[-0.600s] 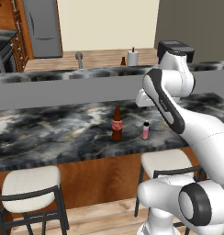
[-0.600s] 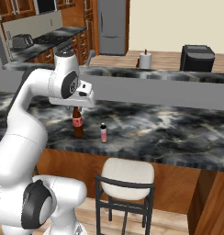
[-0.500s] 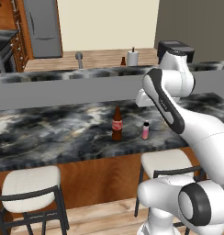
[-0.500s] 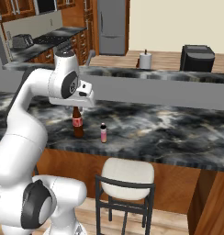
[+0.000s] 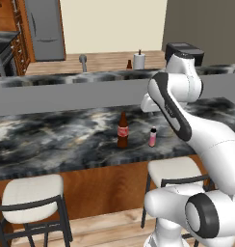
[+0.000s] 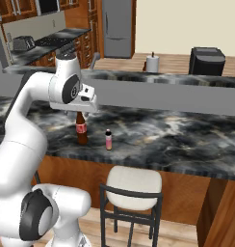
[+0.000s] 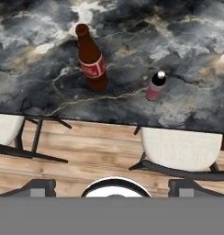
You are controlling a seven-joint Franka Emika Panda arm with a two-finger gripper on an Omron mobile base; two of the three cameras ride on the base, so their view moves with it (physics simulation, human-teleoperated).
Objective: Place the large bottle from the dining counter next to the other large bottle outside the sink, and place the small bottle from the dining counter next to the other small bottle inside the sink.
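Marbled dining counter (image 5: 52, 140) lay under the raised hand. Gripper (image 6: 85, 112) hung above it with jaws spread wide, holding nothing, presumably poised for a first pick. Ahead of the gripper stood the large bottle (image 7: 91, 58), upright; the small bottle (image 7: 155, 86) stood just beside it, apart. Neither had yet been taken toward the sink.

The white arm rises from the base, bends at a high elbow and folds forward over the dining counter (image 5: 52, 140). Its hand points down above the counter's near edge. The gripper (image 7: 112, 187) hangs with jaws spread wide, holding nothing.
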